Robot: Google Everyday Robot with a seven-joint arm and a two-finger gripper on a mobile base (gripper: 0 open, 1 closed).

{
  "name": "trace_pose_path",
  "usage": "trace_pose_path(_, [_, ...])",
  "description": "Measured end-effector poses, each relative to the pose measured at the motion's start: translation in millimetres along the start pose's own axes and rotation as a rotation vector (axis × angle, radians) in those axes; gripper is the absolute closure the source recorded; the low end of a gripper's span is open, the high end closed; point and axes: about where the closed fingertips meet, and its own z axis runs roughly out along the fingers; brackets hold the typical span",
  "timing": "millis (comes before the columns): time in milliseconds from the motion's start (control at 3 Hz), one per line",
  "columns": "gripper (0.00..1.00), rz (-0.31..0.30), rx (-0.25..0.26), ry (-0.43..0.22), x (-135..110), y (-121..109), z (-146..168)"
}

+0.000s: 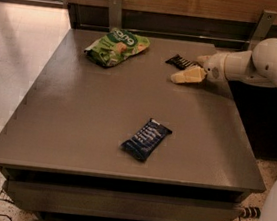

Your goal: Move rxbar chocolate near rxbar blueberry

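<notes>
The rxbar chocolate [179,62], a small black wrapper with white stripes, lies flat at the far right of the table top. My gripper [187,68] reaches in from the right on a white arm. It is open, with its cream fingers [188,76] at the bar's right end, one on the near side and one behind. The bar still rests on the table. The rxbar blueberry [146,139], a dark navy wrapper with pale lettering, lies flat near the front middle of the table, well apart from the black bar.
A green snack bag [117,47] lies at the far left-middle of the grey table [76,125]. A wooden wall with metal brackets runs behind the table. The table's right edge drops to a dark gap, and tiled floor lies to the left.
</notes>
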Motion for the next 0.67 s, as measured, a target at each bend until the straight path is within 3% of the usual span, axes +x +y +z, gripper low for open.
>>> trace_pose_path(667, [0.73, 0.0, -0.001, 0.0, -6.7, 0.3, -3.6])
